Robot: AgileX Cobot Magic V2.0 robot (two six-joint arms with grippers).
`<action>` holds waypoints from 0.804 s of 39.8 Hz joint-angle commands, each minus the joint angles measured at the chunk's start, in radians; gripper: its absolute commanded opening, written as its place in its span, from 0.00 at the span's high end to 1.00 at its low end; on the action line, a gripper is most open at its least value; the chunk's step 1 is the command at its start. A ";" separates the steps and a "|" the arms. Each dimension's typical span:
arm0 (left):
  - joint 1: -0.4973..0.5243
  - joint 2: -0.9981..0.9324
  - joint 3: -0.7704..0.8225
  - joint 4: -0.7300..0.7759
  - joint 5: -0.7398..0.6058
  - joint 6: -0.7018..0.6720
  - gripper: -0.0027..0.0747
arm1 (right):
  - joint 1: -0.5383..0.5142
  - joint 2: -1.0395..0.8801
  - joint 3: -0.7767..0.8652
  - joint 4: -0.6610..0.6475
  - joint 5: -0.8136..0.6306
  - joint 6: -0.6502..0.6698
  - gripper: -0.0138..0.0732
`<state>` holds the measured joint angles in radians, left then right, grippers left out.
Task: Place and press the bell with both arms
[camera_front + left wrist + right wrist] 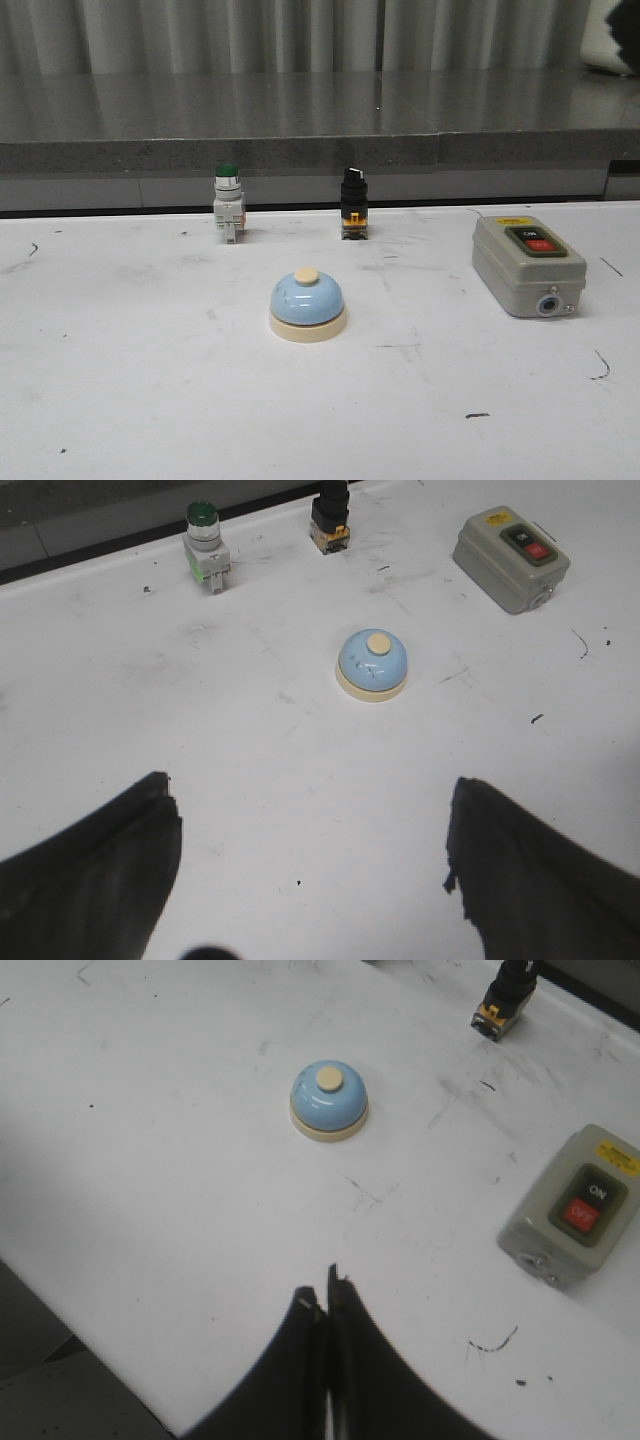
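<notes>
The light-blue bell [307, 303] with a cream base and cream top button stands upright on the white table [120, 380], near its middle. It also shows in the left wrist view [372, 665] and in the right wrist view [329, 1101]. My left gripper [310, 805] is open and empty, held above the table well short of the bell. My right gripper [325, 1295] is shut with nothing between its fingers, above the table's near edge and apart from the bell. Only a bit of one arm shows in the front view, at the top right corner.
A grey switch box [527, 264] with a black and a red button sits right of the bell. A green-capped push button [228, 202] and a black selector switch [353, 203] stand at the table's back. A grey ledge runs behind them.
</notes>
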<state>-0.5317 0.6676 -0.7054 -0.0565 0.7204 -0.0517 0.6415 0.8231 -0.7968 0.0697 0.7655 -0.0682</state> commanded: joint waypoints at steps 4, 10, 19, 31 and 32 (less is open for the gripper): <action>0.000 -0.002 -0.029 -0.012 -0.063 -0.011 0.27 | -0.001 -0.158 0.062 -0.054 -0.057 0.002 0.92; 0.000 -0.002 -0.029 -0.012 -0.063 -0.011 0.27 | -0.001 -0.233 0.096 -0.059 -0.052 0.002 0.92; 0.000 -0.002 -0.029 -0.012 -0.063 -0.011 0.27 | -0.001 -0.251 0.104 -0.059 -0.051 0.002 0.92; 0.000 0.004 -0.024 -0.012 -0.051 -0.011 0.67 | -0.001 -0.251 0.104 -0.059 -0.051 0.002 0.92; 0.000 0.004 -0.024 -0.012 -0.051 -0.011 0.73 | -0.001 -0.251 0.104 -0.059 -0.051 0.002 0.92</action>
<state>-0.5317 0.6676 -0.7031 -0.0565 0.7281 -0.0517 0.6415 0.5728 -0.6697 0.0234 0.7769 -0.0682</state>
